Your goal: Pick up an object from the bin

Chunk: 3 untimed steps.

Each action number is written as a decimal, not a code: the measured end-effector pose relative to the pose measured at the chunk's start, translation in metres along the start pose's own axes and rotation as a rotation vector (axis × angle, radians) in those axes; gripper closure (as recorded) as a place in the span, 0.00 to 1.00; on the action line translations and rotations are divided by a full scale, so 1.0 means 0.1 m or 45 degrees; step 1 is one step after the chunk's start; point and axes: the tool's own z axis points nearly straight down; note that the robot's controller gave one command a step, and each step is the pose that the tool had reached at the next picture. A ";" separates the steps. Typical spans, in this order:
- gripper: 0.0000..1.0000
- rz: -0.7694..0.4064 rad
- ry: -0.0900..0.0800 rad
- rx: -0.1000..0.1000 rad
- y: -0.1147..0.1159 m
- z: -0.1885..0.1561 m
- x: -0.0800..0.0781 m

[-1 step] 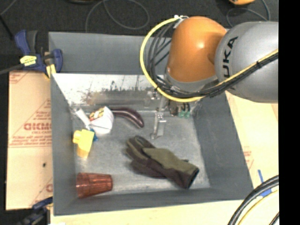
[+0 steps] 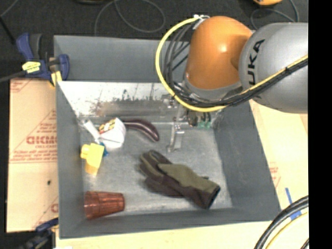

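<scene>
So from where I'm standing, the arm [image 2: 280,66] comes in from the right with that big orange cover [image 2: 218,51] on its wrist, and the gripper [image 2: 176,141] hangs down into the back half of the grey bin [image 2: 244,165], roughly mid-width. Honestly can't tell if the gripper is apart or together from this angle, it just reads as one bit of metal pointing down. Closest to it are two things. There's a dark maroon curved piece [image 2: 143,127], kind of hook-shaped, lying along the back, and its right end sits just to the left of the gripper tip, near it but apart as far as I can see. Then there's a dark olive glove [image 2: 180,181] lying flat on the floor nearer the front, cuff toward the right, finger end pointing up-left. That finger end is just in front of the gripper and slightly left, so the gripper is between the two rather than squarely over either. Well off to the left are a crumpled white packet with red print [image 2: 112,133], a yellow block [image 2: 92,157] just below it, and a reddish-brown see-through cup [image 2: 104,204] on its side in the front left corner.
</scene>
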 end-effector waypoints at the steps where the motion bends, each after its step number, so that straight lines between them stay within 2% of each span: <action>1: 0.00 -0.025 -0.005 0.001 -0.01 0.51 0.14; 2: 0.00 0.024 -0.003 -0.002 -0.35 0.97 0.36; 3: 0.00 0.049 0.002 0.005 -0.51 1.15 0.44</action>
